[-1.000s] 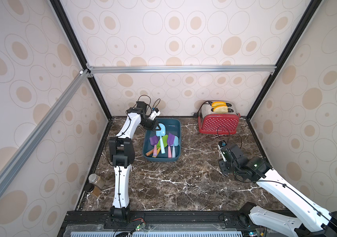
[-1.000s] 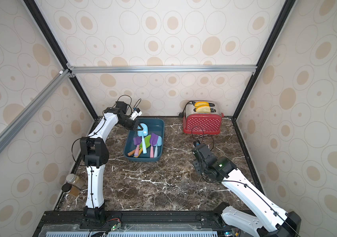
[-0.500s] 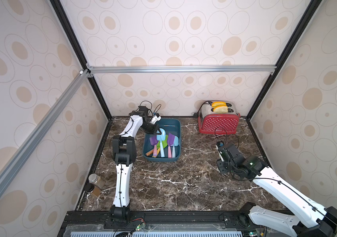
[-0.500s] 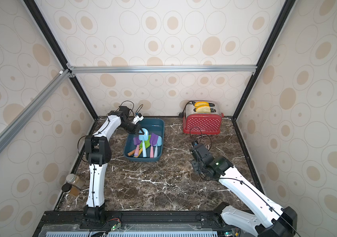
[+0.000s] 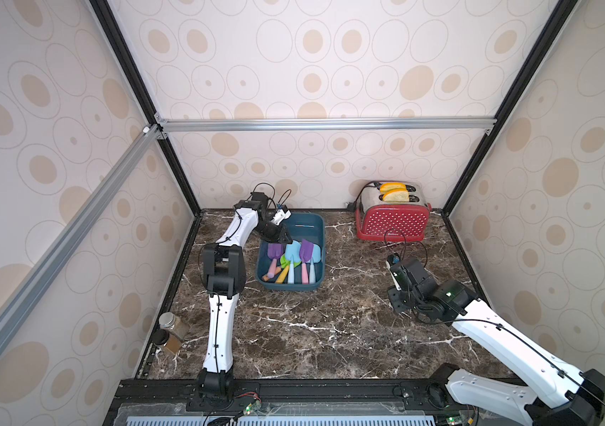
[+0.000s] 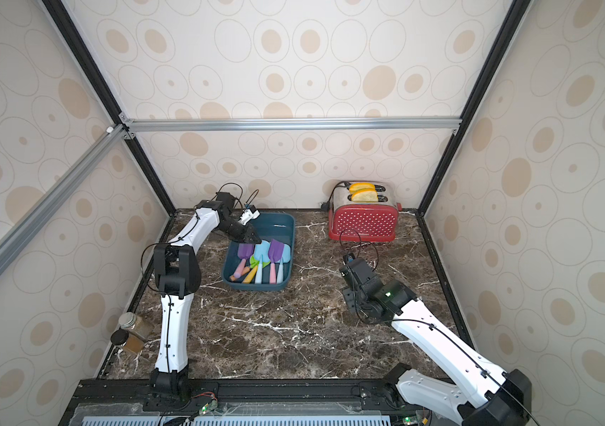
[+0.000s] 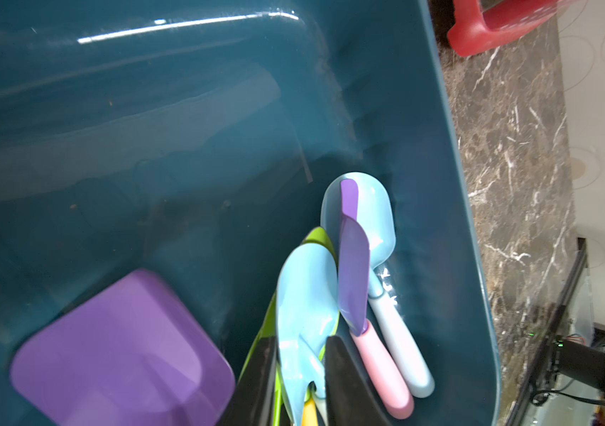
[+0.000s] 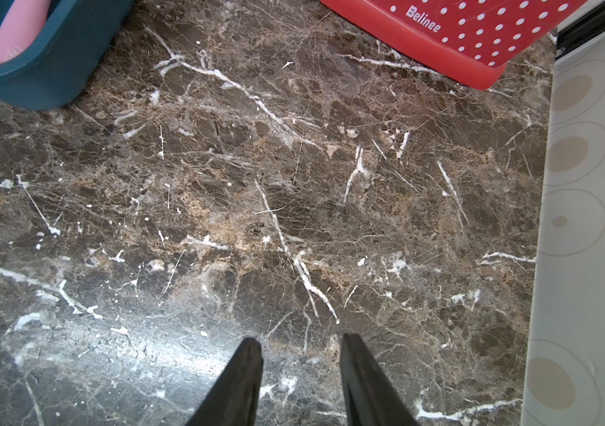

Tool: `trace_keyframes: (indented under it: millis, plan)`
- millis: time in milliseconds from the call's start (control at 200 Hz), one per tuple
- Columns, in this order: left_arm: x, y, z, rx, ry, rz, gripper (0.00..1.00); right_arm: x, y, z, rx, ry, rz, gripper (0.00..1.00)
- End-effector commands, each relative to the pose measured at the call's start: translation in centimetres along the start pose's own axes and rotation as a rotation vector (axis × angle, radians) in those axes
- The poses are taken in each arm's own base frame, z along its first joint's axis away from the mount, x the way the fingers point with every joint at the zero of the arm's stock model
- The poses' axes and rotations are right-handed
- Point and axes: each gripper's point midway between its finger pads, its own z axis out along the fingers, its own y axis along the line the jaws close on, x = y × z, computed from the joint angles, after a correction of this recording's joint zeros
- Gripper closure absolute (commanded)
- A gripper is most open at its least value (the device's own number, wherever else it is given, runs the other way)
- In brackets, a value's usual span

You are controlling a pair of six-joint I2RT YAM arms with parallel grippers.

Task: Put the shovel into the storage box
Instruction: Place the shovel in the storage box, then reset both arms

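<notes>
Light-blue shovel (image 7: 304, 295) inside storage box (image 5: 306, 225), centre-left of frame in a top view, among other shovels (image 5: 306, 254). Left gripper (image 7: 299, 345) at its blade, presumably for release; clamped or freed, cannot tell. Right gripper (image 8: 299, 346) parted, empty, parked lower right, clear of the drop.

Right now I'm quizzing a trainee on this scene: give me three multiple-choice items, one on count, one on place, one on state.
1. How many bread slices stand in the toaster? A one; B two; C four.
2. Where do the shovels lie? A in the storage box; B on the toaster; C on the table.
3. The right gripper is: A shut on a shovel; B open and empty over the table; C shut on a bread slice.
Key: B, two tops show in the slots; A, all lie inside its walls; B, only marble shows between its parted fingers.
</notes>
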Motion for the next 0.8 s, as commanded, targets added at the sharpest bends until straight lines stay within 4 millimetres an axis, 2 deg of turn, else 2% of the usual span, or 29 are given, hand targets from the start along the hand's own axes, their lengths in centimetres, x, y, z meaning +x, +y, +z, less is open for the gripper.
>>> trace_keyframes:
  millis: [0, 130, 285, 431, 506, 581, 676, 711, 796]
  plan:
    - [-0.6, 0.2, -0.4, -0.046, -0.018, 0.001, 0.69, 0.4, 0.1, 0.2, -0.003, 0.007, 0.01, 0.59]
    - [-2.0, 0.6, -2.6, -0.145, -0.065, 0.008, 0.64, 0.3, 0.2, 0.2, -0.004, 0.002, 0.01, 0.59]
    - [-4.0, -0.9, -6.7, -0.212, -0.158, 0.034, 0.57, -0.2, 0.0, 0.1, 0.003, -0.013, 0.004, 0.58]
    - [-5.5, -3.4, -11.1, -0.24, -0.264, 0.064, 0.36, -1.0, -0.1, -0.2, 0.012, -0.035, -0.008, 0.57]
    - [-5.8, -4.6, -13.4, -0.26, -0.315, 0.074, 0.21, -1.6, -0.5, -0.3, 0.033, -0.047, -0.007, 0.48]
    - [-5.3, -5.6, -15.2, -0.286, -0.358, 0.075, 0.01, -2.2, -0.9, -0.3, 0.059, -0.066, -0.008, 0.39]
    - [-4.1, -5.9, -17.1, -0.347, -0.407, 0.063, 0.01, -3.1, -1.3, -0.1, 0.087, -0.097, -0.009, 0.29]
    - [-3.3, -5.8, -17.6, -0.375, -0.418, 0.05, 0.01, -3.4, -1.5, 0.1, 0.094, -0.106, -0.013, 0.26]
    - [-1.0, -5.0, -18.1, -0.451, -0.437, 0.01, 0.01, -3.6, -2.2, 0.8, 0.125, -0.114, 0.007, 0.13]
